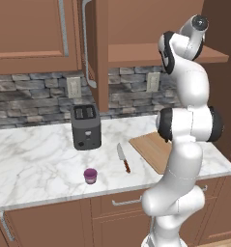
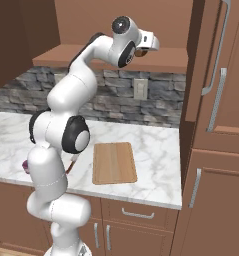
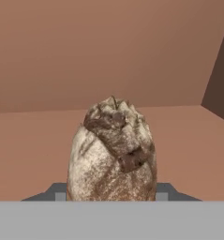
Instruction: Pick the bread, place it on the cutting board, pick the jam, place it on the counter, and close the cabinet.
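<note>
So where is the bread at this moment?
The bread is on the brown cabinet shelf, between the fingers of the gripper, which is shut on it. In the right base view it sits above the cutting board.

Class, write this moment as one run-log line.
pincer: shut on bread | bread: on cabinet shelf | cutting board: bare | jam: on counter

Light was even and diffuse in all three views, source not identifiable. The counter [image 1: 35, 159] read bright, no glare. The jam [image 1: 90, 175] and toaster [image 1: 85, 126] cast only faint shadows. The cabinet [image 3: 108, 56] interior had a darker right wall. Edges sharp, undistorted; bread [image 3: 112, 152] texture slightly soft up close.
</note>
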